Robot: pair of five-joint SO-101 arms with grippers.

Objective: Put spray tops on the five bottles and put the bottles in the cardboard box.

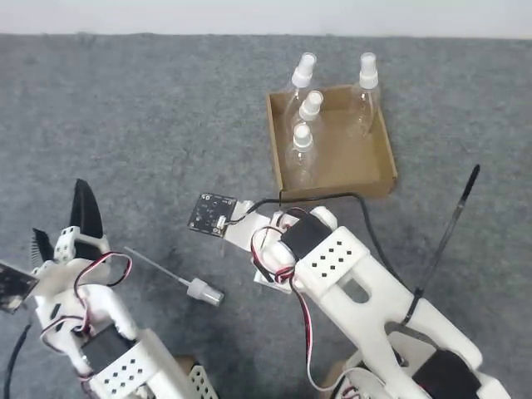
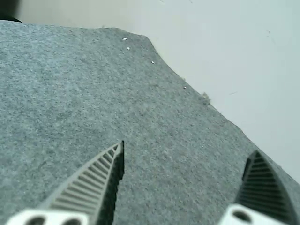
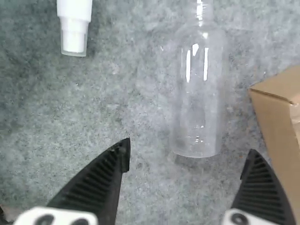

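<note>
Four capped spray bottles (image 1: 302, 154) stand inside the cardboard box (image 1: 387, 145). Just outside the box's near corner, a fifth bottle (image 3: 199, 93) lies uncapped on the grey carpet (image 2: 70, 84), just ahead of the right gripper (image 3: 188, 147), whose fingers are spread wide. A loose spray top (image 1: 204, 291) lies farther from the box. The left gripper (image 2: 187, 147), also spread, hovers over bare carpet, well apart from the box.

Grey fuzzy felt mat (image 1: 150, 125) spans the whole work area. Plain white surface (image 2: 234, 56) beyond the mat's far edge. A few small white specks (image 2: 126, 43) lie near that edge.
</note>
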